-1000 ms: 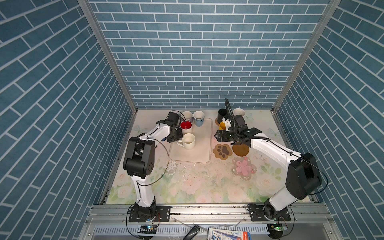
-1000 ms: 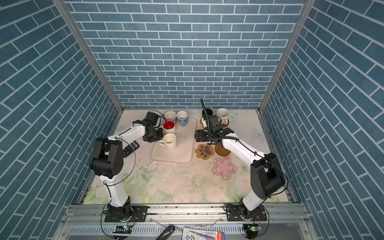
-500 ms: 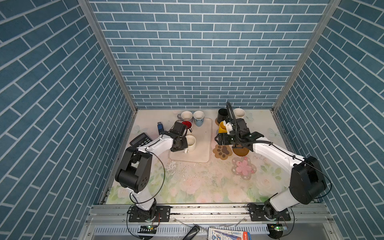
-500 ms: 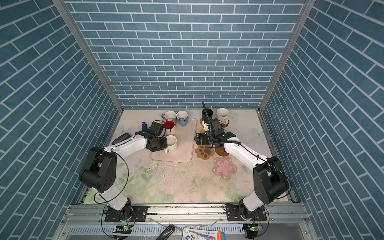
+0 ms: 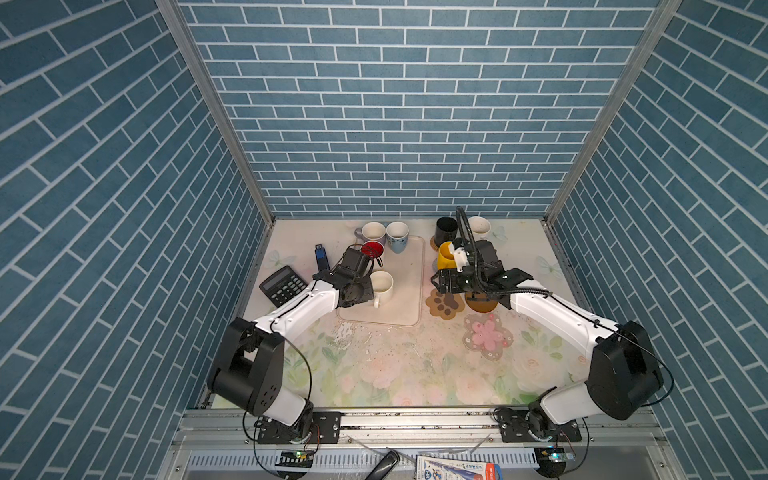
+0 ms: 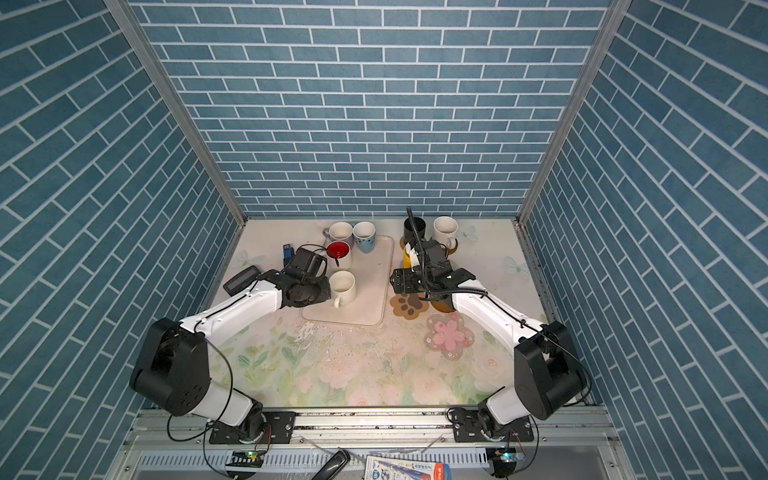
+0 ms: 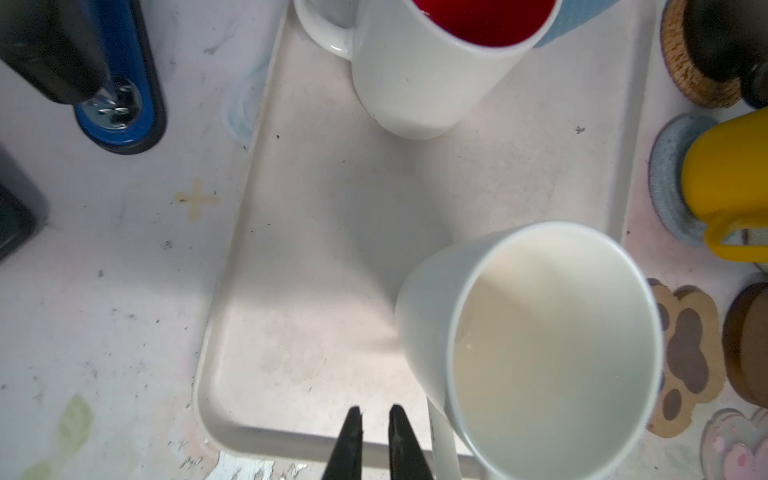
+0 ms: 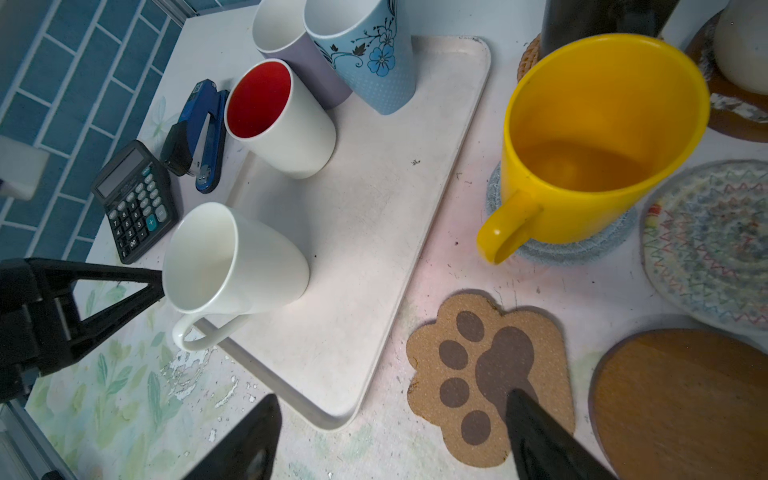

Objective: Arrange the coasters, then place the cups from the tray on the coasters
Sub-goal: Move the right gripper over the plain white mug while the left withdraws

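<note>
On the beige tray (image 5: 401,309) stand a white cup (image 5: 381,284), a red-inside cup (image 5: 372,250), a light blue cup (image 5: 397,237) and a lavender-grey cup (image 5: 372,232). My left gripper (image 7: 376,413) hovers at the white cup's (image 7: 552,353) side, jaws slightly open and empty. My right gripper (image 8: 392,397) is wide open over the tray corner and the paw coaster (image 8: 490,365). The yellow cup (image 8: 598,137) sits on the pale blue coaster (image 8: 573,245). The black cup (image 5: 446,228) and another white cup (image 5: 478,226) stand on coasters behind.
A whitish woven coaster (image 8: 706,241), a brown disc (image 8: 685,403) and a pink flower coaster (image 5: 487,336) lie bare to the right of the tray. A black calculator (image 5: 284,284) and a blue stapler (image 5: 321,257) lie left of the tray. Tiled walls enclose the table.
My left gripper moved from beside the red-inside cup toward the front, next to the white cup, whose handle now points frontward. Its jaws parted slightly. The right gripper drifted a little frontward.
</note>
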